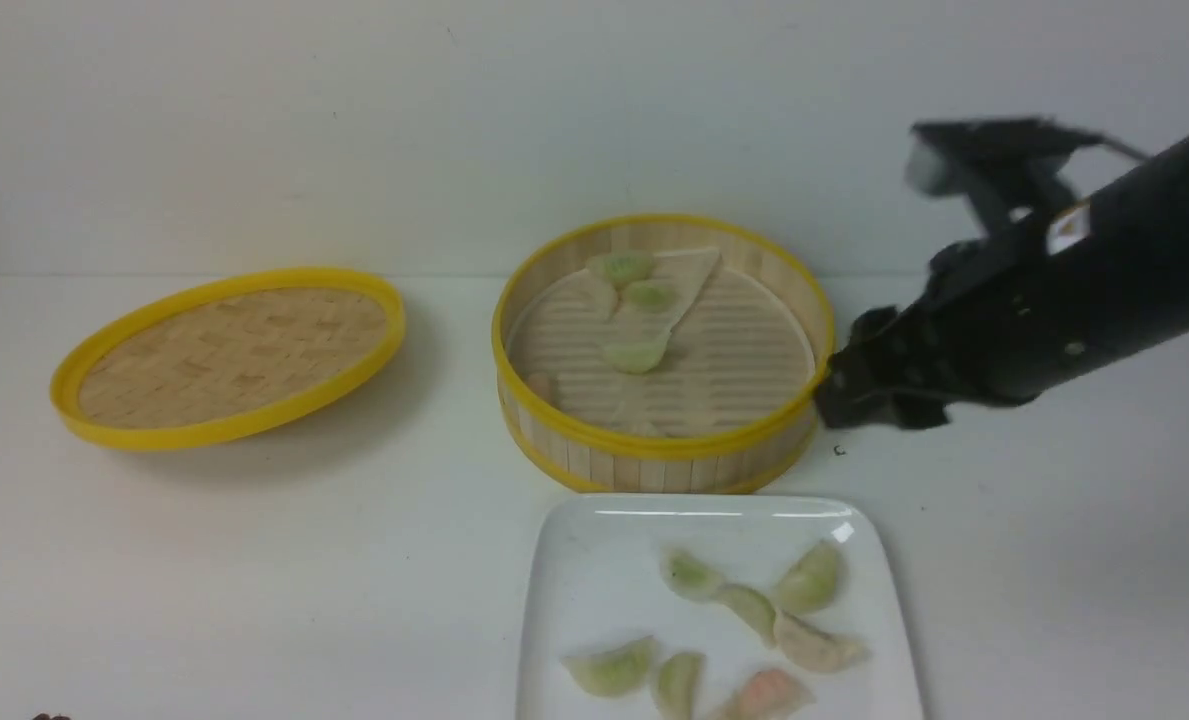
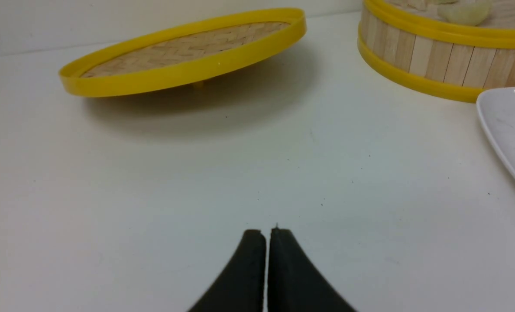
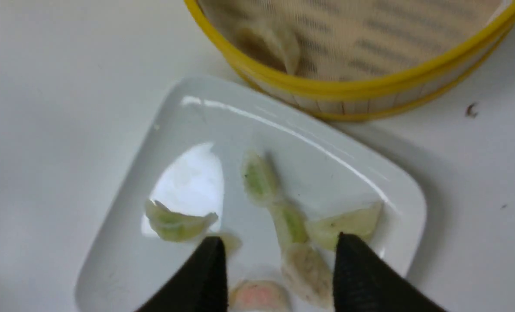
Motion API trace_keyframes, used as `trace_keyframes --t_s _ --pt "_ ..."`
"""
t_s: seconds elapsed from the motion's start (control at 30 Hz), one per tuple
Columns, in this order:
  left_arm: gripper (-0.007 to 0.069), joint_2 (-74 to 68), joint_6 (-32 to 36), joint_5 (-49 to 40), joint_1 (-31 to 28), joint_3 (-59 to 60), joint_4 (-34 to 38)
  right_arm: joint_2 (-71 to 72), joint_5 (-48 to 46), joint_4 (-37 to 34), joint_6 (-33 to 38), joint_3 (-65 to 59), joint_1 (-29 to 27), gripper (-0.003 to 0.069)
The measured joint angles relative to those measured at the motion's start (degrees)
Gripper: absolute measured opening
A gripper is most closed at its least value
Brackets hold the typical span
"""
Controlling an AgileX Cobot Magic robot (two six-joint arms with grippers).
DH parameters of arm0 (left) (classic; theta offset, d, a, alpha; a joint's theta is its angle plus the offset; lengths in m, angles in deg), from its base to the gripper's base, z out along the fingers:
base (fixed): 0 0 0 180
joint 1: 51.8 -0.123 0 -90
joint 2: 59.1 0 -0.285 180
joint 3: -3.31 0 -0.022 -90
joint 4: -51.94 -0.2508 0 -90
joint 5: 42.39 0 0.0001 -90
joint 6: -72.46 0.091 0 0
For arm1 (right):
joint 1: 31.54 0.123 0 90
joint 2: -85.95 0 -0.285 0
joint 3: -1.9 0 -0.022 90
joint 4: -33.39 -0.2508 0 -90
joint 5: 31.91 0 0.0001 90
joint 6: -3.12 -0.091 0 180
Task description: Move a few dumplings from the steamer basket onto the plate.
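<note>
The right gripper (image 3: 279,238) is moving fast near the right side of the steamer basket (image 1: 654,465), jaws apart and empty. Seven dumplings (image 1: 809,578) are lying on the plate (image 1: 594,560) just in front of the basket; three green ones, perhaps more, are sitting inside it. The left gripper (image 2: 266,232) is being held closed over the table (image 2: 153,195).

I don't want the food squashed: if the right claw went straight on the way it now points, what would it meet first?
The right claw, open, would likely meet the dumplings on the plate first, though depth is unclear.
</note>
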Motion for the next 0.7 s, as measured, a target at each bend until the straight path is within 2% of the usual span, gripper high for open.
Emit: trace_keyframes --t_s 0.07,0.13,0.2,0.43,0.57,0.7 --pt "-0.0006 0.0 0.0 0.0 0.0 0.0 0.0 9.8 0.9 2.9 -3.0 -0.5 0.0 0.0146" --pt "-0.0006 0.0 0.0 0.0 0.0 0.0 0.0 18.5 3.7 4.7 -5.1 -2.0 0.0 0.0055" --pt "-0.0006 0.0 0.0 0.0 0.0 0.0 0.0 28.5 8.3 6.8 -6.7 -5.5 0.0 0.0008" --pt "-0.0006 0.0 0.0 0.0 0.0 0.0 0.0 62.5 28.5 9.5 -7.9 -28.9 0.0 -0.0013" --pt "-0.0006 0.0 0.0 0.0 0.0 0.0 0.0 76.1 30.5 12.2 -8.0 -38.8 0.0 -0.0013" --pt "-0.0006 0.1 0.0 0.0 0.0 0.0 0.0 79.2 30.5 13.2 -8.6 -43.2 0.0 -0.0013"
